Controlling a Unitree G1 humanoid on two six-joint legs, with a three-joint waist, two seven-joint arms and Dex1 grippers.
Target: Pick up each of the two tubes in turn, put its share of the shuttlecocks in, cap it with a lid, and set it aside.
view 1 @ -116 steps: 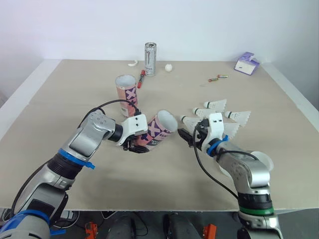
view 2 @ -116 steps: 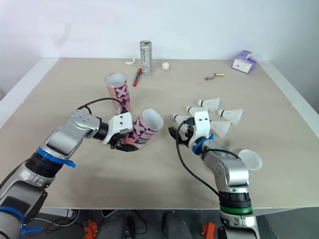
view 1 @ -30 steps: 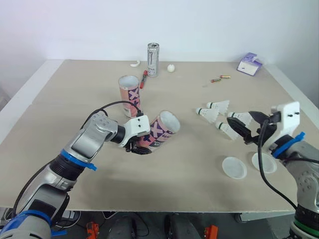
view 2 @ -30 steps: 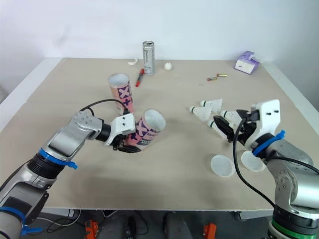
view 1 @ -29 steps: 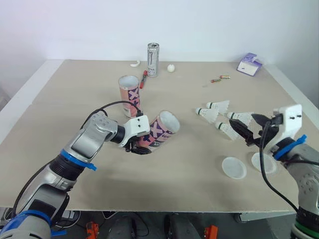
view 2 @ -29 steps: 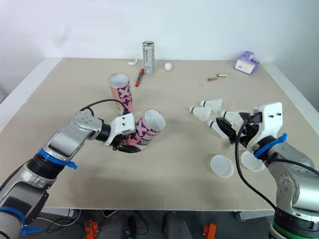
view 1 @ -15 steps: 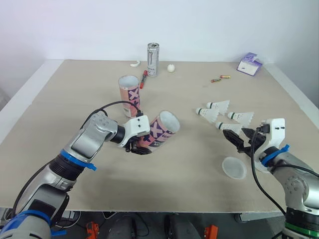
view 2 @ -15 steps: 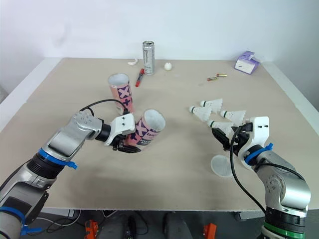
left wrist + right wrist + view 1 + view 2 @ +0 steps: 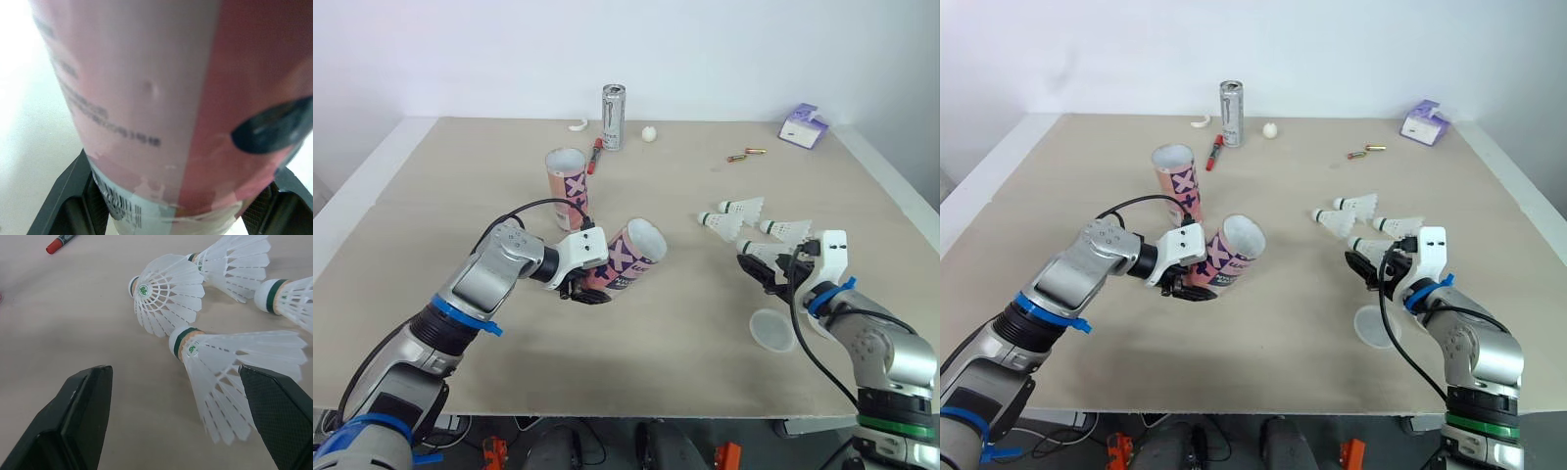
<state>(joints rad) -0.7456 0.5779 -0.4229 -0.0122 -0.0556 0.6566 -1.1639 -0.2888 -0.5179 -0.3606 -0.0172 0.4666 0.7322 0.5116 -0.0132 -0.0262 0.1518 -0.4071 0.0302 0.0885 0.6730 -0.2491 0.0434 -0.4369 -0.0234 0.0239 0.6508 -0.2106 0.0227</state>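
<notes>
A wide table point(image 9: 440, 147) with a beige top and pale edges is set against a plain white wall point(image 9: 724, 49), evenly lit. A faint seam point(image 9: 431, 205) is seen near its left edge. Dark floor point(image 9: 607, 443) is glimpsed beneath the near edge

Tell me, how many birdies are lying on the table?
4 birdies by the right hand: one between its open fingers, three just beyond. More may hide inside the tubes.
</notes>
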